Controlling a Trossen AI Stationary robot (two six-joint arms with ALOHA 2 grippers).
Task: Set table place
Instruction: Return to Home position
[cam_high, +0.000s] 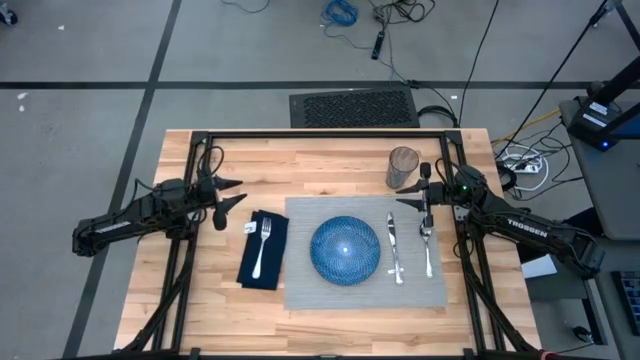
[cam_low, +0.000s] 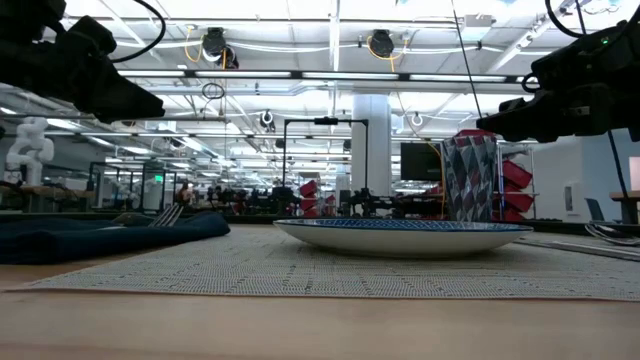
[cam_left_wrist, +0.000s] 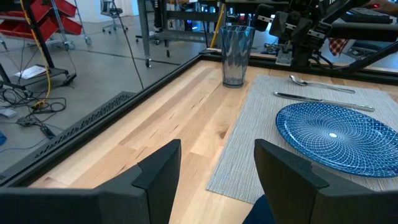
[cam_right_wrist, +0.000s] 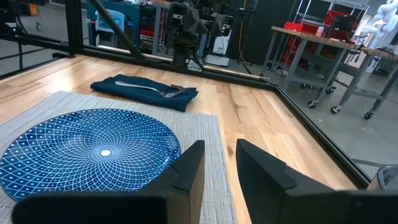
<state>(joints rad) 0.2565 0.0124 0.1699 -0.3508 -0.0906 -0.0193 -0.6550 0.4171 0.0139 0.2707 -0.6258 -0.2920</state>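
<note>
Left gripper (cam_high: 236, 193), jaws apart, and right gripper (cam_high: 406, 196), nearly shut, both empty, flank the plate (cam_high: 345, 250); the setting looks complete, nothing needs holding.

Your surroundings: grey floor (cam_high: 80, 60), black ribbed mat (cam_high: 353, 108), loose cables (cam_high: 345, 15), white pillar (cam_low: 371, 140), ceiling strip lights (cam_low: 250, 75), red storage bins (cam_left_wrist: 62, 22).

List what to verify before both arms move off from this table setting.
1. Empty, open left gripper: ok.
2. Empty, nearly shut right gripper: ok.
3. Blue plate on the placemat: ok.
4. The fork lies on the napkin: ok.
5. Both knife and spoon on the placemat, right of the plate: ok.
6. Gap between right gripper and cup: cannot tell.
</note>
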